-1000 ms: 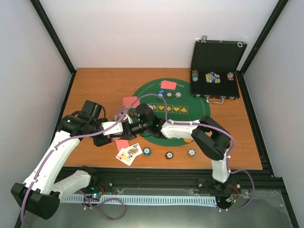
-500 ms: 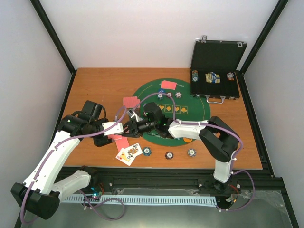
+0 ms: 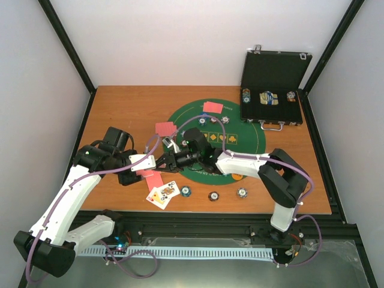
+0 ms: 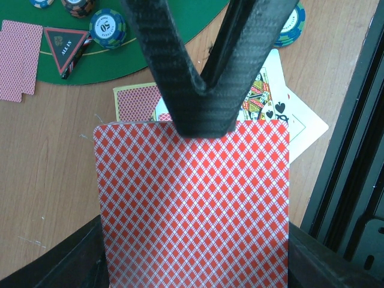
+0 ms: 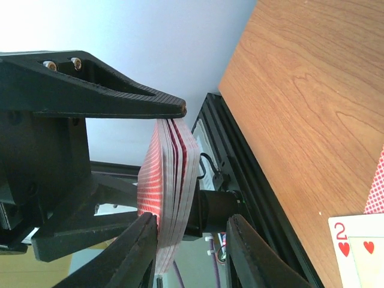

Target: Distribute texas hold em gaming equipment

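Our left hand [image 3: 155, 163] was shut tight on the cards [image 4: 192, 204]; our right hand [image 5: 192, 222] was part open around their edge.

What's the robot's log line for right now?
left gripper: shut on card deck | right gripper: open, straddling card deck | stage: handoff

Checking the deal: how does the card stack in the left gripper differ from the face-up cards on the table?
The card stack shows red diamond backs; the face-up cards show white faces. The card stack is clamped in the left gripper above the table; the face-up cards lie flat on it. The card stack is many cards thick; the face-up cards are a fanned pair. Both are playing cards.
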